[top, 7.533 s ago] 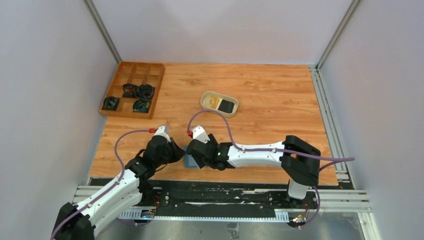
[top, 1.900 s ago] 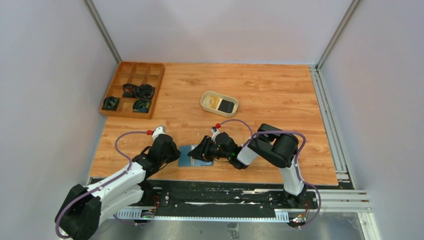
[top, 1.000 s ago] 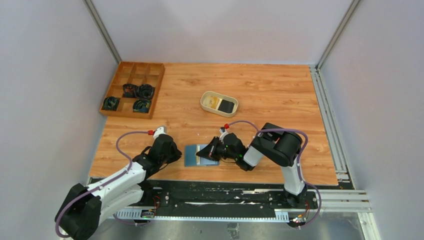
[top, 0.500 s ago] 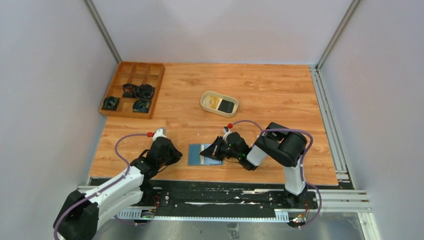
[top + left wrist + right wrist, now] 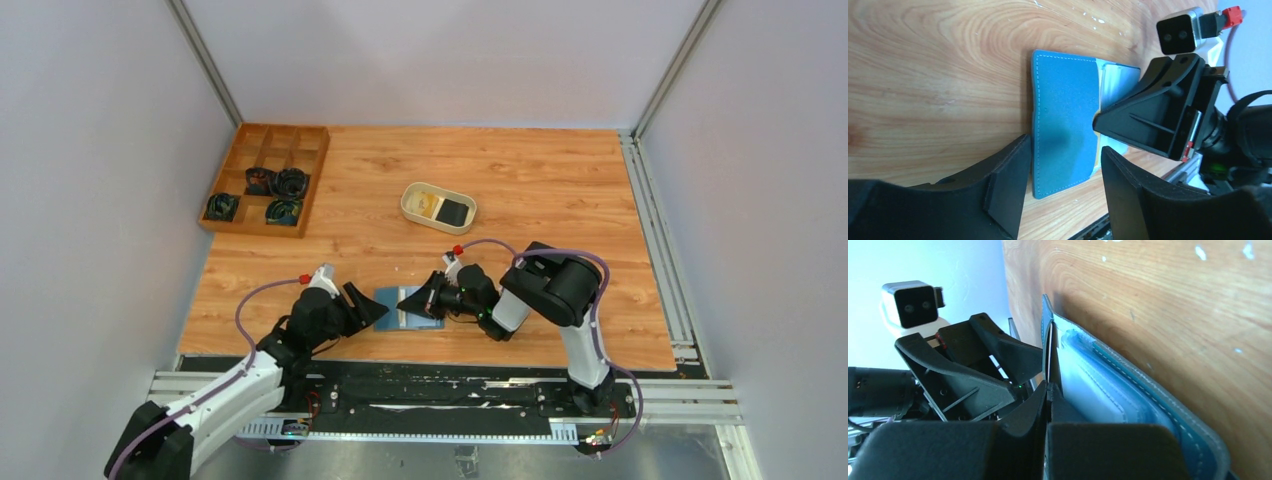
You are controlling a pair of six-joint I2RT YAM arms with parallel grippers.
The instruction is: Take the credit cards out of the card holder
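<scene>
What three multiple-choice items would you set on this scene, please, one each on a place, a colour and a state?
1. Where is the wooden tray? A far left; B near right; C centre.
2. What colour is the card holder outside? A red; B teal-blue; C beige.
3. How is the left end effector? A shut; B out of view; C open.
Key: 1 A, it sits by the far-left corner; 2 B, its cover shows teal-blue; 3 C, its fingers stand apart.
</scene>
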